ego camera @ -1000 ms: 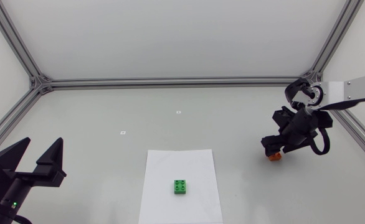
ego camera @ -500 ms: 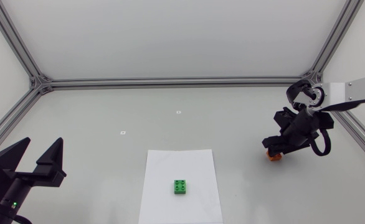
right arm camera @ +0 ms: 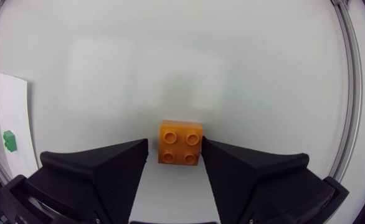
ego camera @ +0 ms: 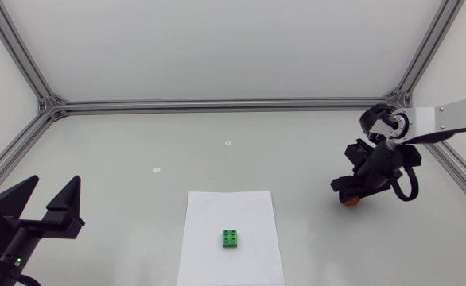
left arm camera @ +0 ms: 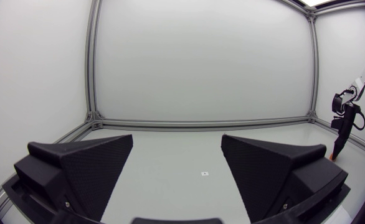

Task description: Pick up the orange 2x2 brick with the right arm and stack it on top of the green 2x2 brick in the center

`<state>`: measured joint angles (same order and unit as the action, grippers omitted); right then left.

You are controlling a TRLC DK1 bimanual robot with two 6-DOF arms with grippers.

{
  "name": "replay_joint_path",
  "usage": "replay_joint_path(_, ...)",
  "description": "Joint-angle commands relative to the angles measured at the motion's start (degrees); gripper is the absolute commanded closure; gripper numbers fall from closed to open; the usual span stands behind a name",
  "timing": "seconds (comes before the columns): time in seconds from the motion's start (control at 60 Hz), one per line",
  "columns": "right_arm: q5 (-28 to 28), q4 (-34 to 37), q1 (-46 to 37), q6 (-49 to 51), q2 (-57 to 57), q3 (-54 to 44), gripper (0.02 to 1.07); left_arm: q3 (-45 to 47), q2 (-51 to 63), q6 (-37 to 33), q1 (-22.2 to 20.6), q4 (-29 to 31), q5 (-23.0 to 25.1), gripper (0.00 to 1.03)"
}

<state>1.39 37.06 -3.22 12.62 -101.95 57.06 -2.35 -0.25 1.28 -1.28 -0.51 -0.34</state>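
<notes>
Orange brick (right arm camera: pixel 180 142) between the spread-apart fingers (right arm camera: pixel 101 171) of right hand (right arm camera: pixel 175 149), at their tips

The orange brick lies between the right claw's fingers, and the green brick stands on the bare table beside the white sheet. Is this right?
Not quite: the head view shows the green brick standing on the white sheet, not beside it. The orange brick does lie between the fingers of the right claw.

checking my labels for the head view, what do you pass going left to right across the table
left gripper → green brick, on the paper sheet → orange brick, with the right gripper right over it
</notes>
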Motion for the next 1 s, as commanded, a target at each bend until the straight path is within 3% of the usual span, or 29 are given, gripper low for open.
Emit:
replay_joint_path(0.0, 0.02, -0.06, 0.41, -1.28, 0.53, -1.42, 0.45, 2.35, -0.45, -0.75, 0.14, 0.87, 0.25, 0.04)
replay_joint_path(0.583, -0.16, -0.94, 0.32, -1.99, 0.0, -1.25, 0.53, 2.35, -0.45, -0.75, 0.14, 0.87, 0.25, 0.04)
replay_joint_path(0.683, -0.16, -1.11, 0.32, -1.99, -0.09, -1.07, 0.61, 2.35, -0.45, -0.75, 0.14, 0.87, 0.25, 0.04)
replay_joint_path(0.983, -0.33, -1.64, 0.41, -1.81, -0.09, -1.69, 0.69, 2.35, -0.45, -0.75, 0.14, 0.87, 0.25, 0.04)
